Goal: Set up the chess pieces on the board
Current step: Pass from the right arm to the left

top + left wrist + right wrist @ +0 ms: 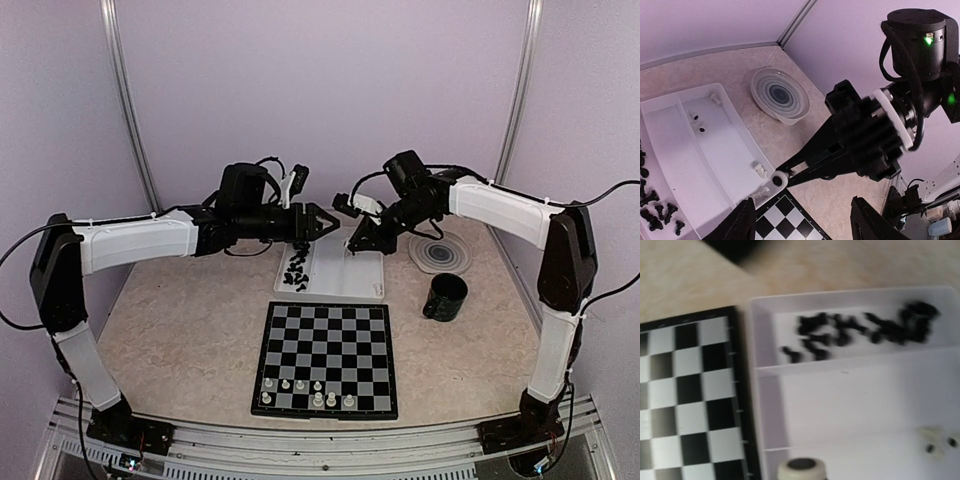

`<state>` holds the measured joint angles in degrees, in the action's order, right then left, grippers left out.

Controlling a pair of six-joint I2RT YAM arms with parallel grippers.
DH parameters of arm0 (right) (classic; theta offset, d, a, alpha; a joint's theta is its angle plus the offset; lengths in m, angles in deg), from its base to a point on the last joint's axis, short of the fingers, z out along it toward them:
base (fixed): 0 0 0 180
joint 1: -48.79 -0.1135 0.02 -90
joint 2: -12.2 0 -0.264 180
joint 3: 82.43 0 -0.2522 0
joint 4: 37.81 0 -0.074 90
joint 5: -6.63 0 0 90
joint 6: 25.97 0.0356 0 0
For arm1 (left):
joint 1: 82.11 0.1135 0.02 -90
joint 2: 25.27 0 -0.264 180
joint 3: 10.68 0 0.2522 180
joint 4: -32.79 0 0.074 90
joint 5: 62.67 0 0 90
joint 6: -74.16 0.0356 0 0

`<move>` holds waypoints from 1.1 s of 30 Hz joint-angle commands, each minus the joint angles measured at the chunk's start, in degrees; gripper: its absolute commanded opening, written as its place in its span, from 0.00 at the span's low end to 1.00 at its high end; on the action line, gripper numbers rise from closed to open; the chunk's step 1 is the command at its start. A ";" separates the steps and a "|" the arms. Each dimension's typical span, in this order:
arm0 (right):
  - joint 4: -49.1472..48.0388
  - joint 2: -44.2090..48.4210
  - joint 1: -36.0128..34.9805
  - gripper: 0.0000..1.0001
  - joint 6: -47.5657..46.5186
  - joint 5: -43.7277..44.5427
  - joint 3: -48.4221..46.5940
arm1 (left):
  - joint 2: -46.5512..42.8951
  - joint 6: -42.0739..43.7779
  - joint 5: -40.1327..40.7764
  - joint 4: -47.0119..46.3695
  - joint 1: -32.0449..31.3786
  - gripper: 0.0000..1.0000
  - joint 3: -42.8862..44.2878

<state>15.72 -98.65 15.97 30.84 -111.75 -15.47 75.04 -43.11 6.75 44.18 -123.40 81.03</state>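
The board (325,358) lies at the table's near middle, with several white chess pieces (300,392) on its two nearest rows. Behind it, the white tray (350,285) holds a heap of black pieces (296,270) in its left compartment. A few white pieces (759,169) lie in its right compartment. My right gripper (352,243) hangs over the tray's right part, shut on a white piece (777,179). That piece's dark-centred base shows in the right wrist view (801,469). My left gripper (325,222) is open and empty, held above the tray's far left part.
A grey ringed plate (440,252) lies right of the tray, and it also shows in the left wrist view (780,95). A black mug (444,296) stands right of the board. The two grippers are close together over the tray.
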 commanded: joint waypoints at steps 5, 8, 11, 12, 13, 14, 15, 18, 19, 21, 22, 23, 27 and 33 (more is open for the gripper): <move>-2.01 2.48 -5.42 0.00 -4.88 0.28 2.08 | 4.55 -8.85 -12.95 -7.42 -0.45 0.54 -1.06; -2.08 2.53 -6.36 0.00 -4.77 1.07 1.54 | 5.38 -9.58 -11.58 -6.20 -0.45 0.52 -1.05; -2.32 2.59 -6.47 0.00 -4.04 1.58 1.12 | 5.44 -10.20 -9.26 -5.41 -0.30 0.54 -1.39; -2.44 2.57 -6.47 0.00 -4.06 1.88 1.23 | 5.23 -10.34 -8.82 -6.26 -0.28 0.55 -1.98; -2.42 2.71 -6.43 0.00 -4.22 2.21 1.49 | 4.35 -10.36 -8.98 -7.56 -0.34 0.56 -2.67; -2.67 2.84 -6.32 0.00 -4.48 2.61 2.00 | 3.72 -9.86 -9.41 -8.57 -0.42 0.56 -3.22; -2.92 3.08 -6.16 0.00 -4.64 2.92 2.64 | 2.90 -9.04 -9.59 -8.57 -0.59 0.56 -3.09; -3.09 3.63 -5.28 0.00 -5.09 2.43 3.83 | 1.32 -7.61 -8.26 -7.95 -0.76 0.57 -2.99; -3.09 4.01 -4.80 0.00 -5.05 1.88 4.02 | 0.97 -8.06 -7.57 -8.51 -0.67 0.57 -3.58; -4.25 4.70 -3.64 0.00 -3.98 0.34 4.59 | 0.19 -9.05 -6.31 -9.68 -0.63 0.55 -4.83; -5.19 5.04 -2.67 0.00 -3.23 -0.76 4.96 | -0.06 -9.61 -5.94 -10.43 -0.63 0.55 -5.46; -5.61 5.30 -1.77 0.00 -2.65 -2.06 5.05 | -0.17 -10.21 -5.72 -11.09 -0.63 0.55 -6.08; -5.29 5.92 -0.82 0.00 -3.09 -4.41 4.88 | 1.22 -12.34 -6.32 -11.12 -0.46 0.55 -6.19; -4.20 6.27 -3.39 0.00 -5.30 -1.59 5.64 | 3.28 -14.33 -8.36 -12.65 -0.61 0.56 -6.48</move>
<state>11.48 -94.43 14.73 27.36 -113.74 -10.88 76.86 -55.94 -0.72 33.99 -123.93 75.39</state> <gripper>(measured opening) 0.082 0.558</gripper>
